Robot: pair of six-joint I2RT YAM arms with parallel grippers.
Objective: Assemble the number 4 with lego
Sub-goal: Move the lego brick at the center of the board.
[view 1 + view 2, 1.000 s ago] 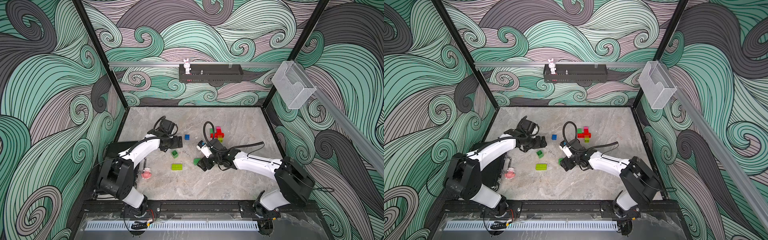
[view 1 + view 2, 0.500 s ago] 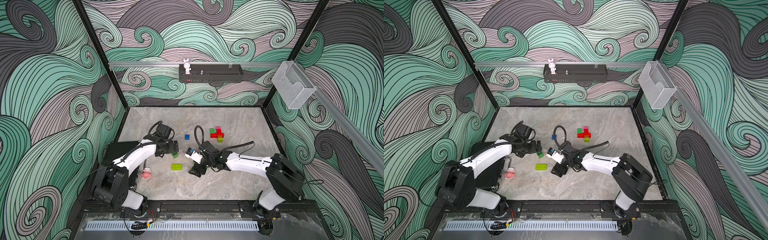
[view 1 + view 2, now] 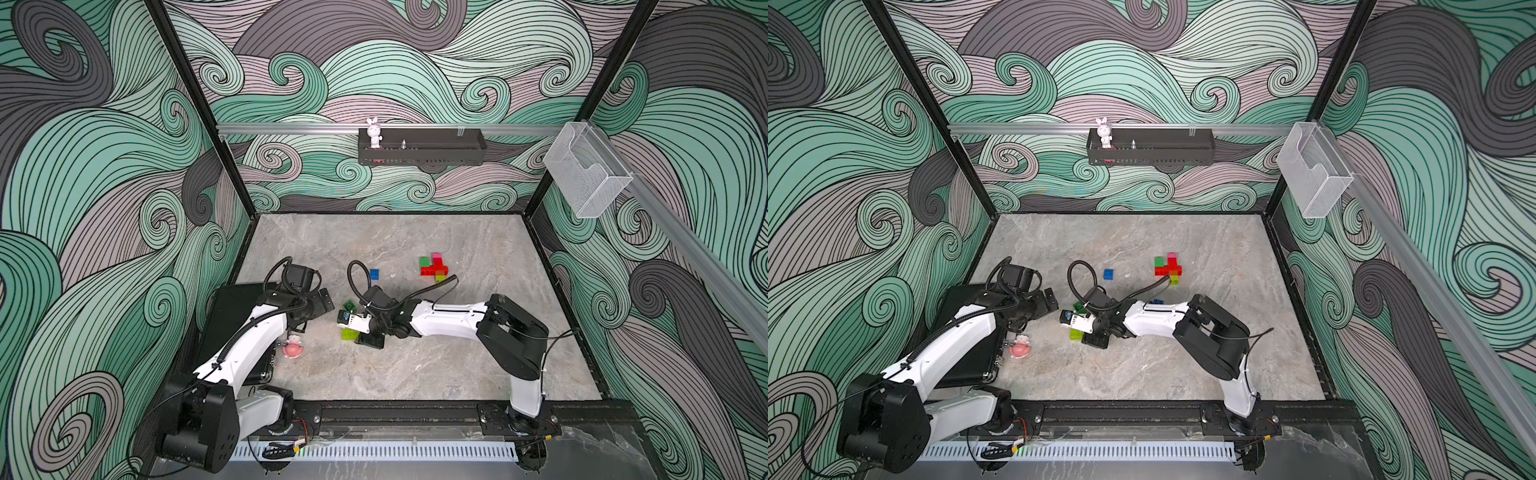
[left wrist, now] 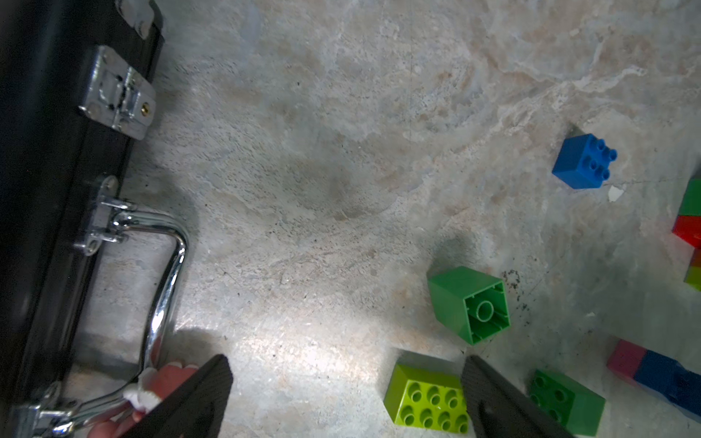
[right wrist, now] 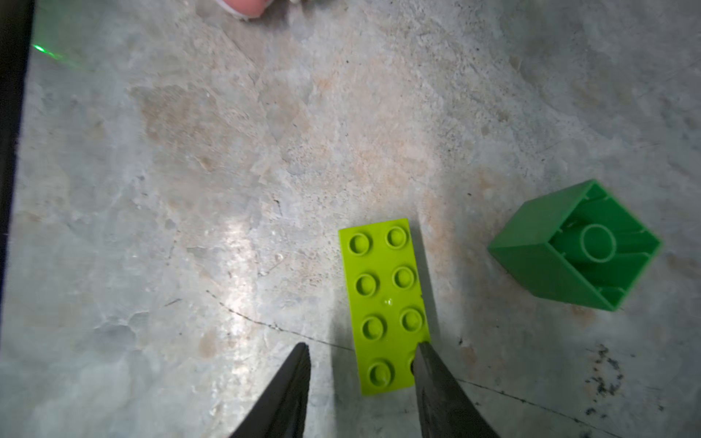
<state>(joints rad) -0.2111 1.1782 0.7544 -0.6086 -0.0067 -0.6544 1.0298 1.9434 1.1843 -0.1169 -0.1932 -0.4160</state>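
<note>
**Two claws above loose lego on the bench (image 3: 415,374).**
A white rabbit figurine (image 3: 374,132) is carried in the black wall shelf (image 3: 436,156). The black case (image 3: 232,316) is closed, so its contents are hidden. The left claw (image 4: 347,358) is held wide open above the bench. The right claw (image 5: 363,344) is parted astride one end of the lime brick (image 5: 385,303); one finger (image 5: 436,379) touches its edge, and the brick is not yet gripped. A green brick (image 5: 569,246) lies tipped just beside it. The red, green and pink cluster (image 3: 434,268) is cut off in the left wrist view. The lime brick is partly covered in both top views.
</note>
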